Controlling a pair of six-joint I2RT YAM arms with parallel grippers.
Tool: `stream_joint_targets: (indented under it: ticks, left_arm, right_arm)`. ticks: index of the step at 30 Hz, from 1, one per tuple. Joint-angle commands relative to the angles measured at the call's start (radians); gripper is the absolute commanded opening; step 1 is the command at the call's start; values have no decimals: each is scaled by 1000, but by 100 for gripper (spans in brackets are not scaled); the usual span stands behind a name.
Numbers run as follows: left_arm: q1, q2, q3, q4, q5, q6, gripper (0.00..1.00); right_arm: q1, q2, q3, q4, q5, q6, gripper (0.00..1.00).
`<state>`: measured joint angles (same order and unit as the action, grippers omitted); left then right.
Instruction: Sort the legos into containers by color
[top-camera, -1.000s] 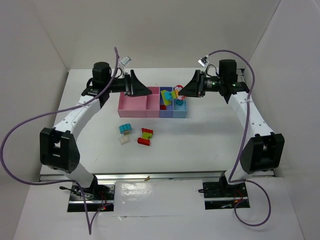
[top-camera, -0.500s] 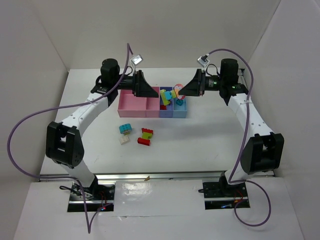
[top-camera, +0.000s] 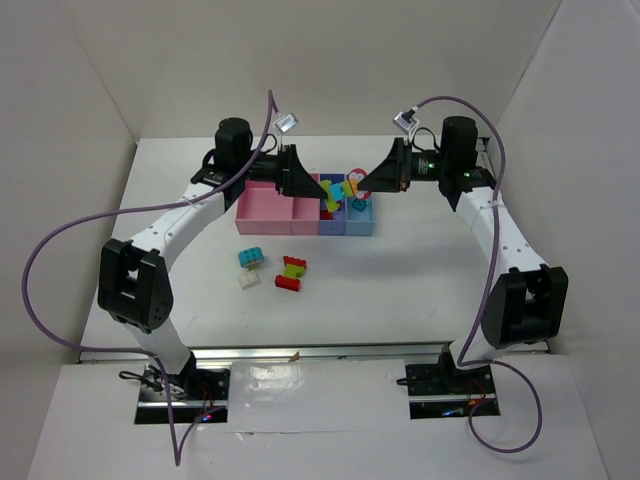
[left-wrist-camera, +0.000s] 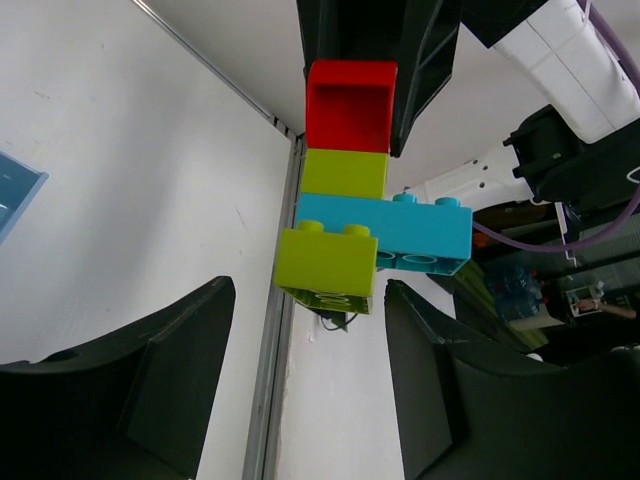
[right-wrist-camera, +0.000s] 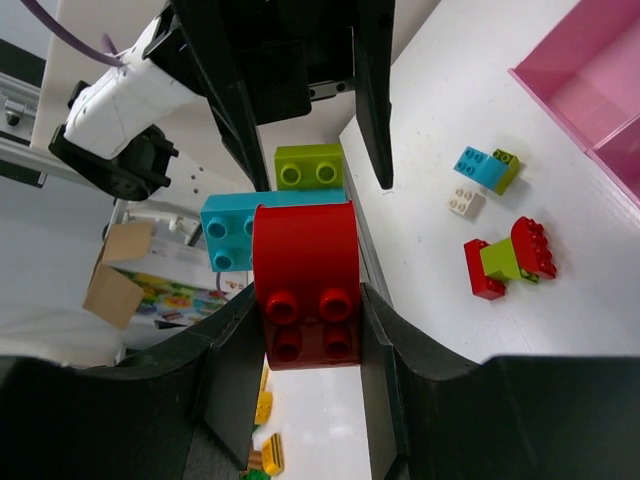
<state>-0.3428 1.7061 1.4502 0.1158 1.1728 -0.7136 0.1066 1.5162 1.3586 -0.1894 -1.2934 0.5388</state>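
Loose legos (top-camera: 293, 272) unmoved on table (top-camera: 420, 290). Over the bins (top-camera: 268, 208), left gripper (top-camera: 308, 185) has moved in, jaws wide open, flanking the brick stack (left-wrist-camera: 345, 215). Right gripper (right-wrist-camera: 305, 300) clamps its red end. Likely pull-apart next.

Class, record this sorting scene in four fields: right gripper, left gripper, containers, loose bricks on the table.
right gripper: shut on the red end of a joined brick stack, held in the air
left gripper: open, facing the stack's yellow-green end
containers: four joined bins, two pink, one dark blue, one light blue
loose bricks: cyan-and-green pair, whitish brick, red-and-green cluster, on the table nearer the arms
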Motion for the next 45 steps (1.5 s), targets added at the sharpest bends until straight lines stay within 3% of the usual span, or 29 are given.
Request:
stream_joint_targets:
  ticks: [1,7,10,14,15,19,36,38,39,41,43,45]
  left_arm:
    - [4,4,50,66,14,7,72]
    - [-5,23,16,179,44,-101,67]
    - [-16,33,16,177,44,-101,48]
    - [-16,33,16,131,21,-67,43]
    - [-16,33,16,121,21,-58,31]
    - [-6,43,47,59,30,-32,0]
    - [149,3,12,-137,-1,77,0]
    - [183,3,22,-207,-85,118,0]
    - [183,3,47,-338,-143,140,0]
    - [195,61,146,-485,-364,178,0]
    - [195,98,209,-629,-476,193,0]
    - [171,107,251,-674,-631,194,0]
  right_arm:
    - [2,-30,-10,47,-27,9,23]
    - [21,-21,-10,47,-27,9,23]
    - [21,-21,-10,47,-27,9,23]
    - [41,-11,11,30,-10,-5,23]
    - [50,-1,20,18,-10,-19,23]
    - [50,-1,20,-39,26,-66,22]
    - [13,21,20,-71,123,-99,19]
    - [13,33,45,-96,198,-121,19]
    - [13,42,54,-134,233,-132,19]
    - [4,42,54,-147,351,-132,21]
    - [4,42,54,-165,420,-132,21]
    - [4,42,63,-185,504,-132,21]
